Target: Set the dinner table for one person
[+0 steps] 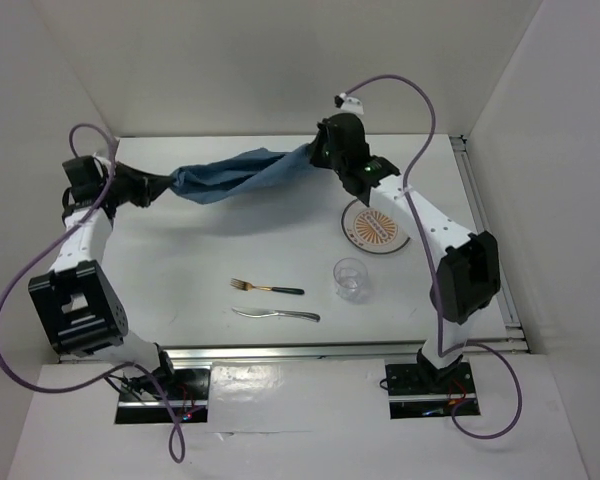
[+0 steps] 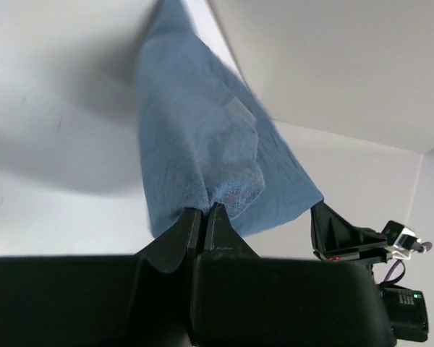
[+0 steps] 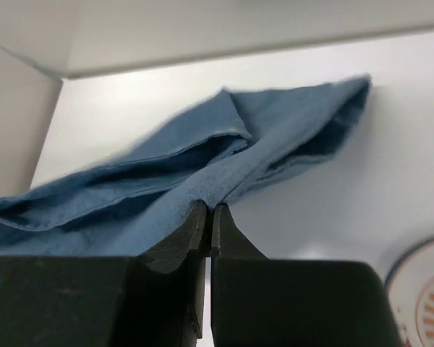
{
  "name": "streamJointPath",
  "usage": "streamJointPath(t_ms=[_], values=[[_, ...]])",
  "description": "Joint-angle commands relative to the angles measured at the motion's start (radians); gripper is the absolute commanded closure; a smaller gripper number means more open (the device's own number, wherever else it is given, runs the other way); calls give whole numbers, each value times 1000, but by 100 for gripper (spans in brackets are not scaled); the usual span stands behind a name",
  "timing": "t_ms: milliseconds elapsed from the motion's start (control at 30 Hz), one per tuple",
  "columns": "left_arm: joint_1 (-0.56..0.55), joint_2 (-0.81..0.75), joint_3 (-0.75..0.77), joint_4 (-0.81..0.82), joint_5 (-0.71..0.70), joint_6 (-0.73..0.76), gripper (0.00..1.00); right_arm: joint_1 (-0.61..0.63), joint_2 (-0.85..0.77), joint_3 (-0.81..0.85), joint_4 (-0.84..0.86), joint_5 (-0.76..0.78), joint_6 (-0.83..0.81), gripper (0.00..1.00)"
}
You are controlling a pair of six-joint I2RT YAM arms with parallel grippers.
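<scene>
From above, the white table lay under both arms. The left gripper and the right gripper each pinched one end of a blue cloth, which hung twisted between them along the table's far edge. An orange-patterned plate sat towards the right edge, with a glass, a fork and a knife nearer the near edge.

In the left wrist view, the left gripper was clamped on the cloth, the table behind it.

In the right wrist view, the right gripper was closed on the cloth above the table, with the plate at the lower right.
</scene>
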Motion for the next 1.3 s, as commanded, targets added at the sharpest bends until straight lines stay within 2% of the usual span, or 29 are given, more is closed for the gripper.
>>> streamJointPath(t_ms=[0, 67, 133, 233, 300, 400, 467, 600, 667, 700, 733, 800, 900, 967, 1000, 1033, 1100, 1167, 1267], values=[[-2, -100, -234, 71, -53, -20, 100, -12, -67, -205, 41, -1, 61, 100], [-2, -151, -342, 122, -63, -20, 100, -12, -88, -330, 22, -12, 87, 100], [-2, -151, -410, 79, -82, 13, 100, -12, -120, -432, -2, -3, 132, 100], [-12, -122, -395, 7, -116, 93, 100, -12, -162, -509, -2, -12, 166, 100], [-12, -79, -352, -103, -167, 156, 100, -12, -174, -546, -2, -44, 176, 100], [-34, -54, -239, -247, -251, 265, 100, 11, -183, -546, -25, -58, 176, 100], [-34, -71, -239, -257, -262, 285, 100, 11, -183, -536, -38, -58, 176, 100], [-52, -99, -178, -207, -196, 258, 100, -8, -176, -450, -29, -74, 114, 100], [-61, -56, -93, -206, -118, 227, 100, -49, -144, -286, -54, -75, 57, 100], [-61, -44, 3, -206, -87, 195, 100, -60, -131, -222, -90, -75, 20, 100], [-61, -43, 46, -182, -13, 175, 100, -69, -121, -109, -100, -75, 2, 100], [-61, -54, 120, -130, 46, 114, 100, -81, -133, -15, -110, -75, -29, 100], [-6, -111, 159, 100, 132, -86, 100, -106, -185, 124, -143, -75, -63, 100], [29, -169, 136, 203, 155, -256, 100, -115, -255, 150, -153, -75, -77, 100], [41, -191, 113, 326, 166, -316, 100, -115, -283, 150, -154, -65, -87, 100], [64, -239, 46, 385, 166, -429, 100, -115, -341, 150, -154, -65, -87, 100], [84, -292, -28, 493, 137, -524, 100, -115, -393, 116, -154, -55, -87, 100], [103, -359, -128, 508, 106, -624, 100, -115, -452, 103, -169, -55, -87, 100], [103, -413, -205, 442, 94, -671, 100, -115, -490, 80, -190, -45, -77, 100]])
